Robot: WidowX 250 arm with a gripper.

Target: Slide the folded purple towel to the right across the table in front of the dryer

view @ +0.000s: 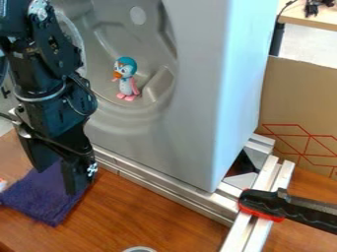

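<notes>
In the camera view, the black claw [56,181] is hanging over the near part of the wooden desk [151,209], its fingers standing apart, with nothing visibly held. The purple cloth [46,201] is lying on the desk directly behind and below the fingertips; whether they are touching it, I cannot tell. It is spreading out mostly to the lower left of the claw, with part of it hidden by the fingers, so its long axis is staying unclear.

The penguin toy [127,79] is standing nearly upright in the recess of the grey housing [191,123], well apart from the claw and up to its right. Its long axis is running close to vertical, and its beak is pointing left. Below the housing, metal rails [164,189] are running along the desk, and a black-and-red clamp [263,203] is resting across them at the right.
</notes>
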